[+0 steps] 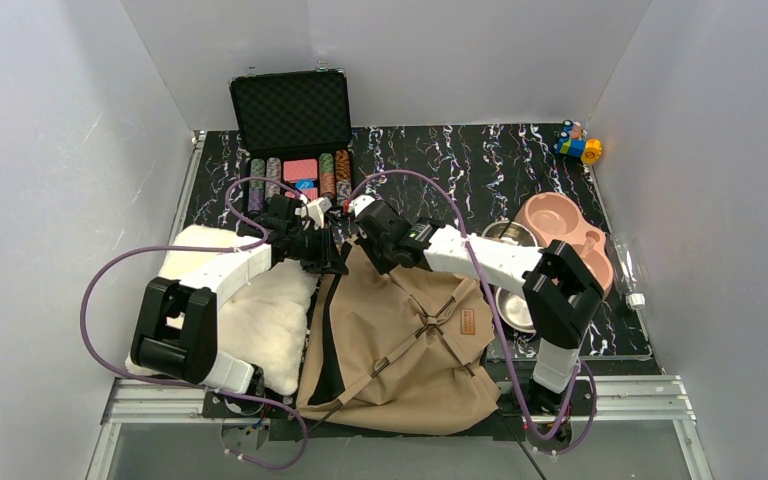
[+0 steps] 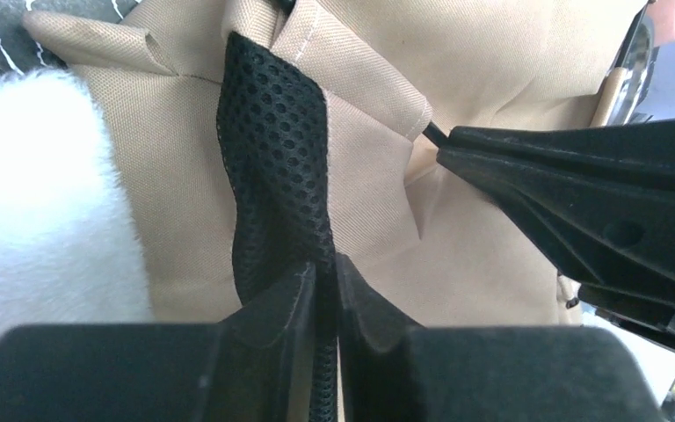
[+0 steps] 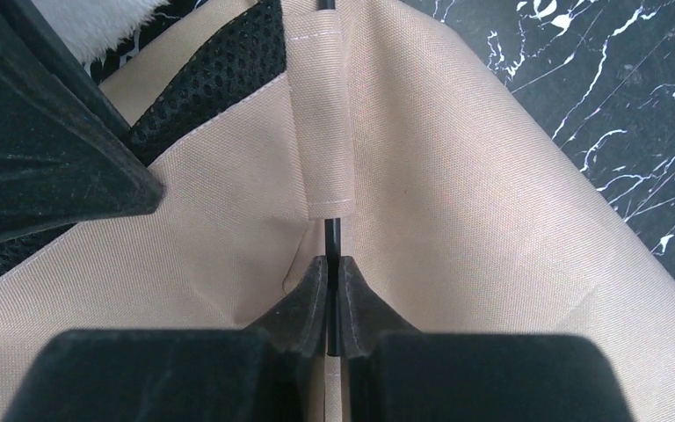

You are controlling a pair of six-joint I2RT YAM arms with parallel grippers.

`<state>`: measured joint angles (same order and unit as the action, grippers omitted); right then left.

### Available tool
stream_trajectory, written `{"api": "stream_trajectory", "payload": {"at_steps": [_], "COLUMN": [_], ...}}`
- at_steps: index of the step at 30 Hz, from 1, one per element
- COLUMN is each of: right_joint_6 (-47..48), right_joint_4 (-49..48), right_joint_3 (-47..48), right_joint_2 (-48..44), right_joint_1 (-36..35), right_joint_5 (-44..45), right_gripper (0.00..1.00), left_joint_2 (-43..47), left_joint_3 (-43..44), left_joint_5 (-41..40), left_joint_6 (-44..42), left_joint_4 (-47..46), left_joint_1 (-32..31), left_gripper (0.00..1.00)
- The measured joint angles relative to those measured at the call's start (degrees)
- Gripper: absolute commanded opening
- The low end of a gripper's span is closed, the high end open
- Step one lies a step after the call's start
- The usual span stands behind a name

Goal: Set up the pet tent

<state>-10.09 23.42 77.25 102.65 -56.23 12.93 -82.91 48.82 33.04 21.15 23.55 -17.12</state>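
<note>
Right end effector (image 3: pixel 334 268) pinches pet tent (image 1: pixel 390 335); apex apparently points away.

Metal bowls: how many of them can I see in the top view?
2. One metal bowl sits at the pink feeder's left edge, beyond the right arm; the other lies nearer, beside that arm's elbow. The arm may hide another.

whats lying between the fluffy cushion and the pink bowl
The collapsed pet tent fills most of that stretch, then a steel bowl; the top external view shows it.
</note>
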Motion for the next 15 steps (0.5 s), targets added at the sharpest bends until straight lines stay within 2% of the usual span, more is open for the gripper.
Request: {"api": "stream_trajectory", "payload": {"at_steps": [8, 15], "right_joint_6": [-0.3, -1.8], "right_joint_4": [-0.2, 0.2], "right_joint_3": [-1.1, -7.8], "right_joint_2": [-0.7, -7.7], "right_joint_1": [0.1, 0.1], "right_joint_5": [-0.3, -2.0], "right_gripper": [0.01, 0.01], "left_joint_2": [-0.2, 0.7], "left_joint_3": [0.0, 0.0], "left_joint_5": [-0.2, -0.9], "left_joint_6": [0.2, 0.3], "left_joint_4": [0.0, 0.0], "left_joint_1": [-0.3, -0.3], "left_gripper": [0.00, 0.00]}}
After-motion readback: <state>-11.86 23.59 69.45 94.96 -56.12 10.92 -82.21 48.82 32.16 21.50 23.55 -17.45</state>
